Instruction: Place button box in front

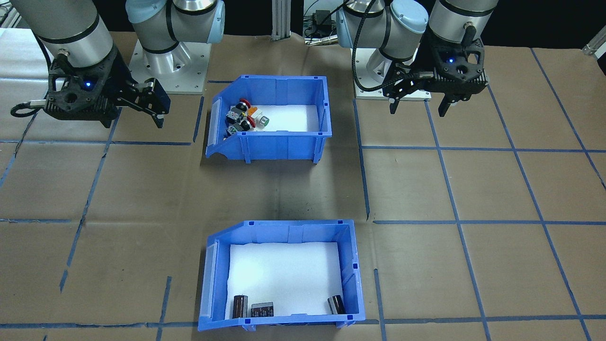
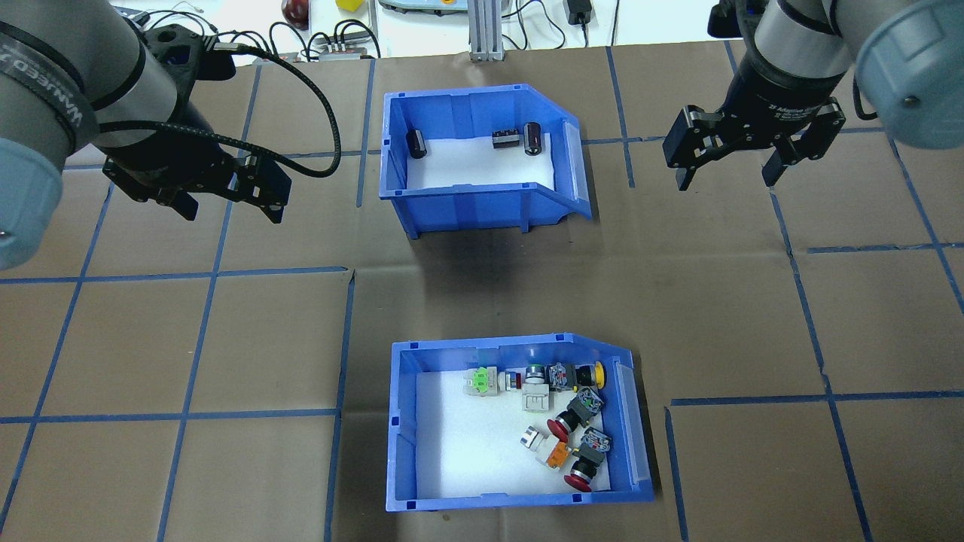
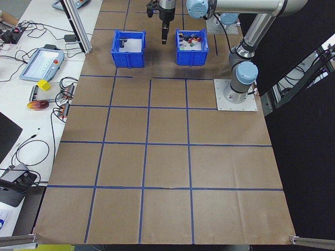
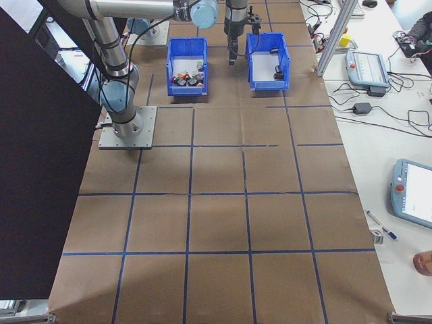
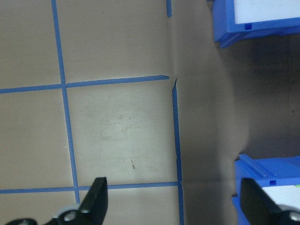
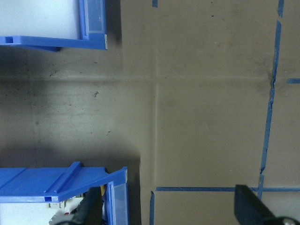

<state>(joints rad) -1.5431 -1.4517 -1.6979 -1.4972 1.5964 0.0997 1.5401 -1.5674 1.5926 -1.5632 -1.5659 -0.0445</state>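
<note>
Both tools are held above the tabletop (image 2: 226, 339), to either side of the row of two bins. The left tool (image 2: 226, 202) is spread wide and holds nothing; the right tool (image 2: 727, 169) likewise is wide open and empty.

The button box (image 2: 399, 421) is seen on the robot's side, its coloured switches gathered toward the sloped cut-away end. From each tool it lies back toward the robot's base and inward toward the midline. The second blue bin (image 2: 467, 203), holding dark cylindrical parts, is set just inward of both tools, between them.

The box's long axis runs across the robot, left to right, with the sloped end turned toward the right tool's side.

Neither tool is judged clearly nearer; the right tool has the low sloped lip on its side, the left tool the tall end wall.
</note>
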